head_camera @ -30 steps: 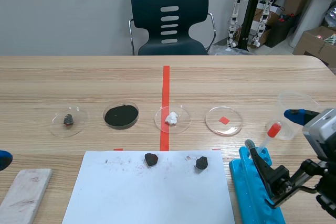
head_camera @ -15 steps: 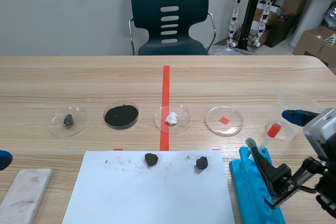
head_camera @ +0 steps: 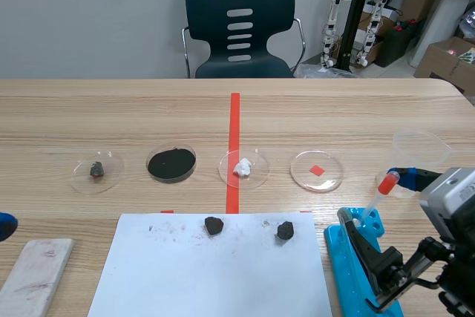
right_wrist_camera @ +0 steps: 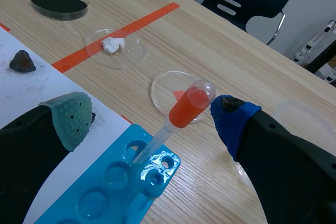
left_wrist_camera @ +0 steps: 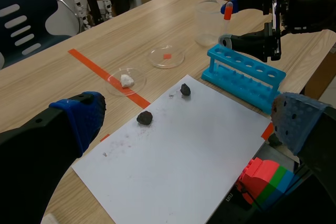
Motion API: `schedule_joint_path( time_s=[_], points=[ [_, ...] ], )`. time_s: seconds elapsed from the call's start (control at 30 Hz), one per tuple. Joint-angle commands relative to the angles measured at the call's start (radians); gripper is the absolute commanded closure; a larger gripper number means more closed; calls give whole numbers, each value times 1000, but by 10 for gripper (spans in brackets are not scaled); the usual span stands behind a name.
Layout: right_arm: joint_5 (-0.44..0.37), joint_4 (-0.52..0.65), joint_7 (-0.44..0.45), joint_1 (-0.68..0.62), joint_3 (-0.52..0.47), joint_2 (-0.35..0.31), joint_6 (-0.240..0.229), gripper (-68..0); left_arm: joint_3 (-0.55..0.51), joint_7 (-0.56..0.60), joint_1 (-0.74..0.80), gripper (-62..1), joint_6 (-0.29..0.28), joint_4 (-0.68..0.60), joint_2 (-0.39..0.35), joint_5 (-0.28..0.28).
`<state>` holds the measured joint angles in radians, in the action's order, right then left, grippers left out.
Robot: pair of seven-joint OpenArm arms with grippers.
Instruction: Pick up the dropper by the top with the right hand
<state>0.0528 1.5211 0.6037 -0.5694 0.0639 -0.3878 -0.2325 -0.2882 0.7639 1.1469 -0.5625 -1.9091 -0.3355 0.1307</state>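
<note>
Right gripper: over 1 s it has slid toward 7 o'clock in the scene view. Its fingers are spread, nothing pinched.

The clear plastic dropper with the orange-red bulb has not moved. It stands in a hole of the bright blue plastic test-tube rack, leaning toward 1 o'clock.

The blue pad now sits just beside the bulb at 3 o'clock. The other finger lies at 8 o'clock, well apart.

Judgement: the bulb is bracketed, so closing should come next.
</note>
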Motion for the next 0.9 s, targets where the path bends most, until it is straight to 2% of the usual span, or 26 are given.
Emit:
schedule_joint_path(
  time_s=[0.0, 0.6, 0.87],
  points=[
    [-12, 15, 16, 1, -2, 0, 0, -462, 7, 18, -3, -623, -5, -13, 0, -14],
    [-12, 15, 15, 1, -2, 0, 0, -157, 7, 18, -3, -623, -5, -13, 0, -14],
    [-11, 15, 16, -8, -2, 0, 0, -148, 7, 18, -3, -623, -5, -13, 0, -14]
  ],
)
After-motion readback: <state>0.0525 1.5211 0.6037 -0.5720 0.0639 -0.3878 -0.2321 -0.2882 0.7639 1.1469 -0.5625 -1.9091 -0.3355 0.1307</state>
